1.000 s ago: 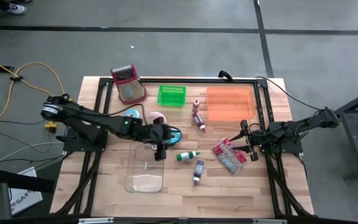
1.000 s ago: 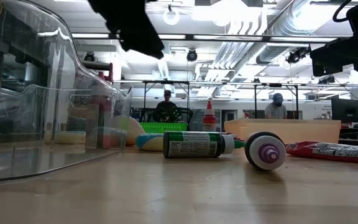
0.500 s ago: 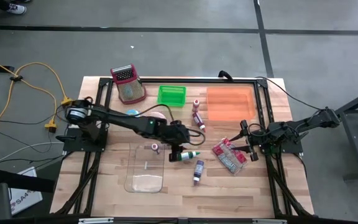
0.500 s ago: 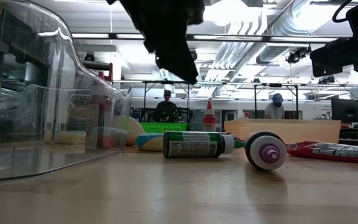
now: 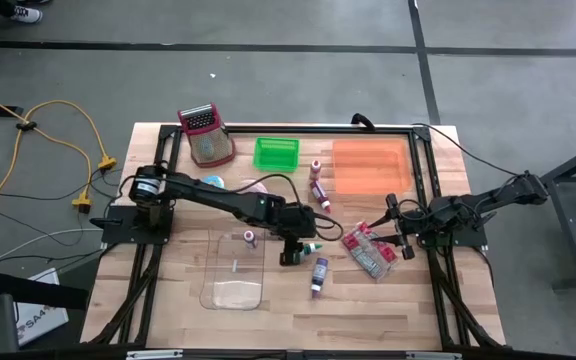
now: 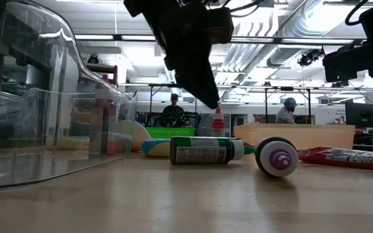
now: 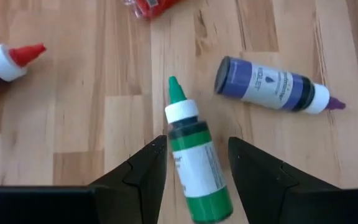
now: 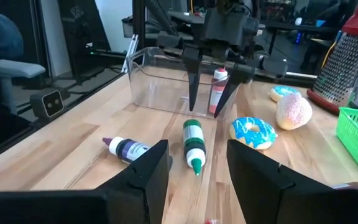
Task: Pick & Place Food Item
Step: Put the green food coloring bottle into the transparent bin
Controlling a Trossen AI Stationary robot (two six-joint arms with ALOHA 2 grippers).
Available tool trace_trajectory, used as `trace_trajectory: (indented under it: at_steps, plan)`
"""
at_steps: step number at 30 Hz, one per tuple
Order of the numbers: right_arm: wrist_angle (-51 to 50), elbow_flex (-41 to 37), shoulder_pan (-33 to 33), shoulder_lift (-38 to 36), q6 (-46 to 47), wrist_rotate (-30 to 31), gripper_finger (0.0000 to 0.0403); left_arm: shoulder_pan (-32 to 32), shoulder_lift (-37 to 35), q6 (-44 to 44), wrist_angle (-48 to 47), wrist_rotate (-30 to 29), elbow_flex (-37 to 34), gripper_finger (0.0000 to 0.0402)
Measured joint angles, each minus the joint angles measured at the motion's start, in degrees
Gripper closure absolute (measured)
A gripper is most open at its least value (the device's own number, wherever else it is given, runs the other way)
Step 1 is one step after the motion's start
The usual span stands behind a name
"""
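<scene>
1. Left gripper hovers directly over the green bottle, fingers spread and straddling it, aligned for a grasp.
2. The green bottle lies flat on the surface.
3. Right gripper waits beyond the green bottle, fingers apart, holding nothing.

From the left wrist we see the green bottle end just inside the picture's lower edge — its base is whole. A red-capped bottle is clipped at the side edge, and only a corner of the red packet shows. In the low view the clear container spills past the frame, and the two people behind the table are too small to make out.
</scene>
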Motion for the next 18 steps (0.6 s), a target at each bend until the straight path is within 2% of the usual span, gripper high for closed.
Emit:
trace_trajectory:
  at_steps: [18]
  plan:
    - [-0.26,0.01,0.0,0.02,0.0,0.04,0.0251,-0.97,3.4,-7.29,0.45,1.87,-0.05,0.0236]
